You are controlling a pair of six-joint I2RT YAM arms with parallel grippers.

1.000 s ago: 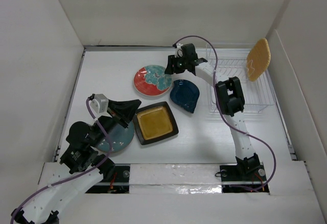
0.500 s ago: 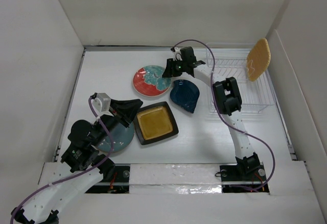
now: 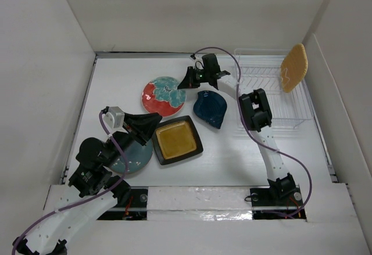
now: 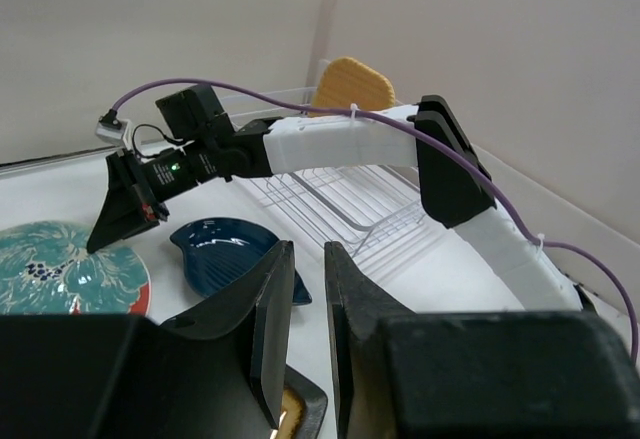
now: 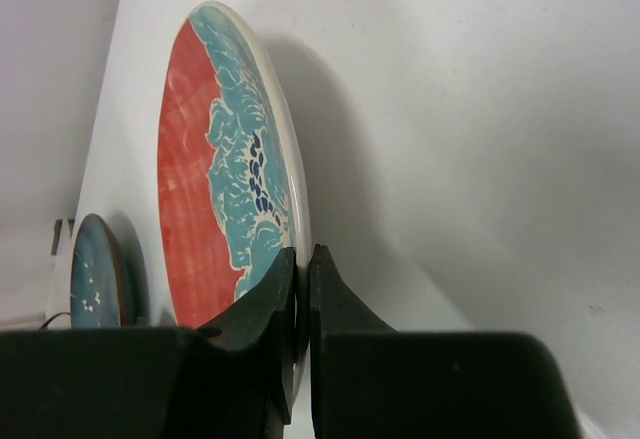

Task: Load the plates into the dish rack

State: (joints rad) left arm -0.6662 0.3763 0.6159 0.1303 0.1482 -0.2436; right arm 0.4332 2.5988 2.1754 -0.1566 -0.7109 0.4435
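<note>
My right gripper (image 3: 187,83) is shut on the right rim of the red round plate with teal flowers (image 3: 163,96). The right wrist view shows its jaws (image 5: 303,259) clamped on the plate's edge (image 5: 215,189), the plate tilted up off the table. The orange-yellow plate (image 3: 293,68) stands upright in the white wire dish rack (image 3: 264,92) at the far right. The dark blue leaf plate (image 3: 210,108), the black square plate (image 3: 176,139) and the grey-teal plate (image 3: 132,156) lie flat. My left gripper (image 3: 157,117) hangs above the black plate, slightly open and empty (image 4: 310,254).
White walls enclose the table on three sides. The rack stands against the right wall. My right arm (image 4: 350,144) stretches across in front of the rack (image 4: 350,194), over the blue leaf plate (image 4: 225,249).
My right gripper has moved left and closed on the red plate's rim. The plate has slid left and tilted up. The left arm has barely moved.
</note>
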